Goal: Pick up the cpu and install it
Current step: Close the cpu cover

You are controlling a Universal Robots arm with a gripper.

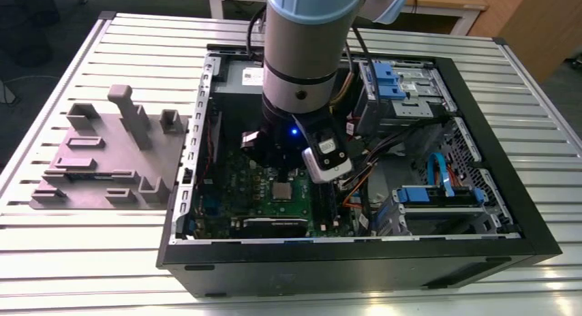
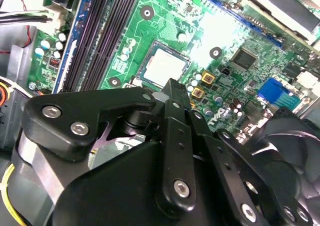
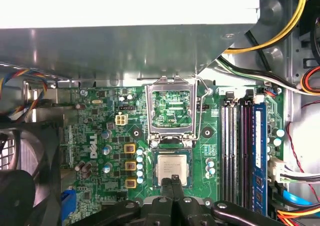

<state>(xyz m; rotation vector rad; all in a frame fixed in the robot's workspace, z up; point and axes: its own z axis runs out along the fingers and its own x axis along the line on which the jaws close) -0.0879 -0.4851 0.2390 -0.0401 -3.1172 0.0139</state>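
The cpu (image 3: 172, 167) is a small silver square lying flat in its socket on the green motherboard (image 3: 100, 131). The socket's metal frame (image 3: 171, 108) stands flipped open beside it. My gripper (image 3: 175, 180) hovers just off the chip's near edge, its two thin black fingers pressed together with nothing between them. In the second wrist view the same fingers (image 2: 172, 93) reach toward the cpu (image 2: 165, 65). In the exterior view the arm (image 1: 300, 77) reaches down into the open computer case, and the cpu (image 1: 283, 191) shows below it.
Black memory slots (image 3: 235, 146) and a blue one run beside the socket. A black fan (image 3: 20, 186) sits on the other side and the grey power-supply box (image 3: 125, 45) lies beyond. Cables (image 3: 280, 30) crowd one corner. A grey fixture block (image 1: 109, 159) stands at the exterior view's left.
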